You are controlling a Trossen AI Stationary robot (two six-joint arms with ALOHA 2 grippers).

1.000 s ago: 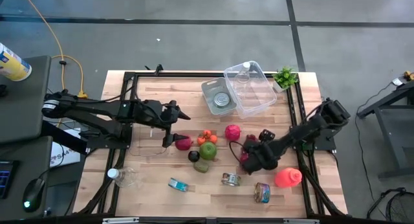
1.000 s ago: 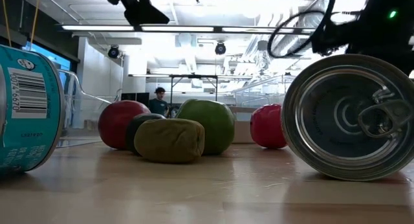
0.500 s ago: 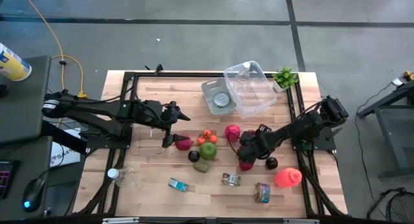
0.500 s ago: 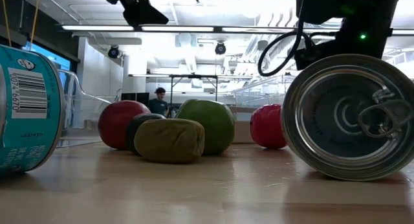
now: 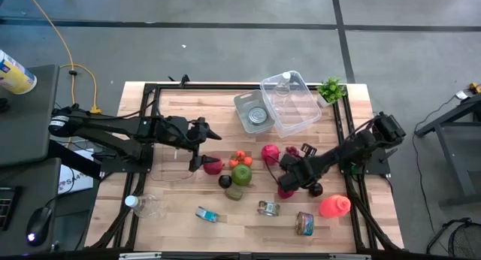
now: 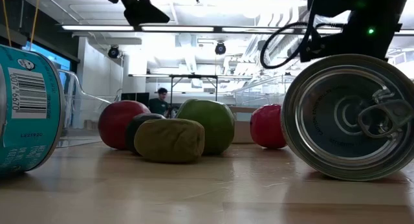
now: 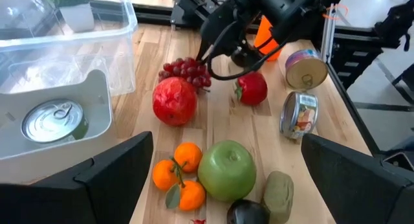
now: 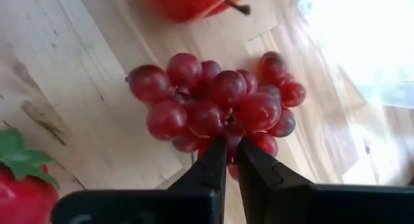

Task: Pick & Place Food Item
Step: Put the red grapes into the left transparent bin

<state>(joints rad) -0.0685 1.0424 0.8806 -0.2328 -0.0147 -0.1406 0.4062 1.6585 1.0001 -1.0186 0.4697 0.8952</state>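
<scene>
Teal can (image 6: 29, 111) barcode label, digits partly readable

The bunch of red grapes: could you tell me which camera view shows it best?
The right wrist view: the grapes fill it, with the right gripper shut at their stem end. The left wrist view shows the whole bunch, smaller, beside the pomegranate. The high view gives a small red patch; the low view shows none.
</scene>
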